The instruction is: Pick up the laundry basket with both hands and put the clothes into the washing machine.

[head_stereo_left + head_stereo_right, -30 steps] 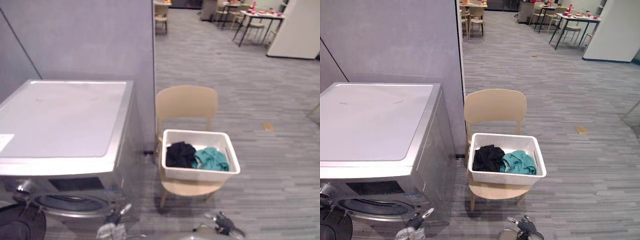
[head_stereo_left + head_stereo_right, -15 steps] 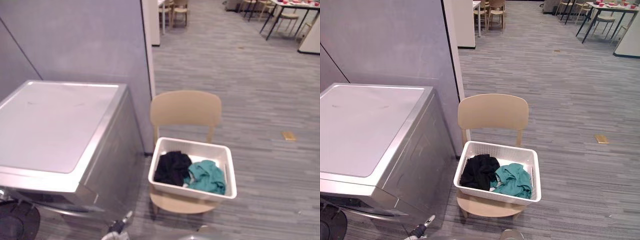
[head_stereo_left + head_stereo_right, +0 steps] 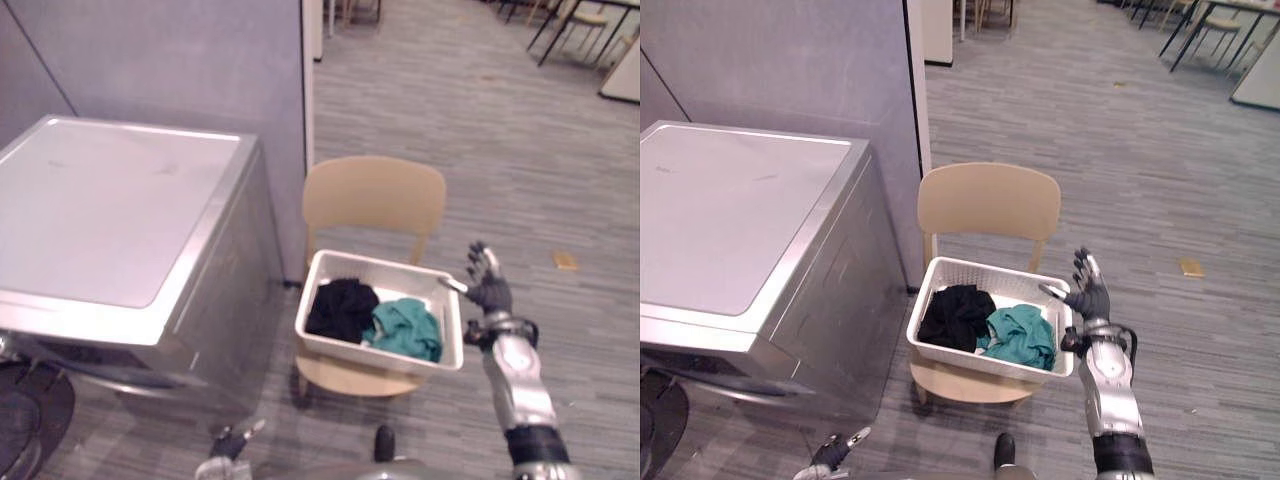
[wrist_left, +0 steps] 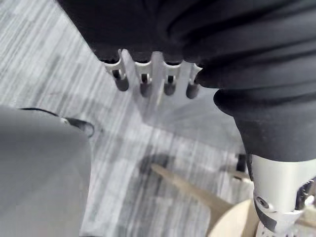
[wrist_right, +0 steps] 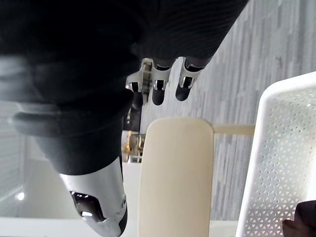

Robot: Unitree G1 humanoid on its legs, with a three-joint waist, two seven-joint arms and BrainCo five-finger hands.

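Laundry basket point(image 3: 975, 357) sits crosswise on the chair point(image 3: 988, 205), its end just left of my open, empty right hand point(image 3: 1092, 298).

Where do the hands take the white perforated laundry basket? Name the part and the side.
Best by the flared top rim of the white perforated laundry basket, one hand at each end, coming in from the sides: the beige chair's backrest blocks the far edge. The open right hand hangs beside the right rim.
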